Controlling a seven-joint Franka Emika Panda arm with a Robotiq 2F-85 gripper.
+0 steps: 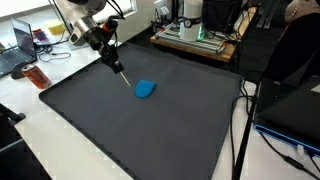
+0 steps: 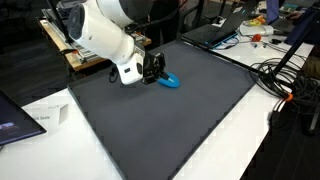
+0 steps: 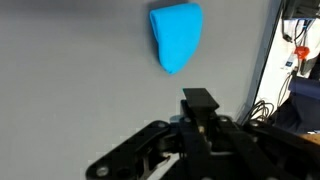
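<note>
Hovering low over the mat [image 1: 150, 130] with the pincer [image 3: 199, 99] pressed together on a thin wooden stick, apparently lining up on the blue object [image 3: 176, 36] lying near at twelve o'clock in the wrist view, next likely needing jaws parting before lowering around it.

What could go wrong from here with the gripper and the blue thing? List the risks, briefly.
1. The gripper is shut on a thin wooden stick and sits beside the blue lump, not on it. Moving in like that would likely shove it across the mat rather than grasp it.
2. It appears to hang low over the mat, so a further drop might scrape it.
3. Cables lie by the mat's edge, and a wide swing could snag them.
</note>
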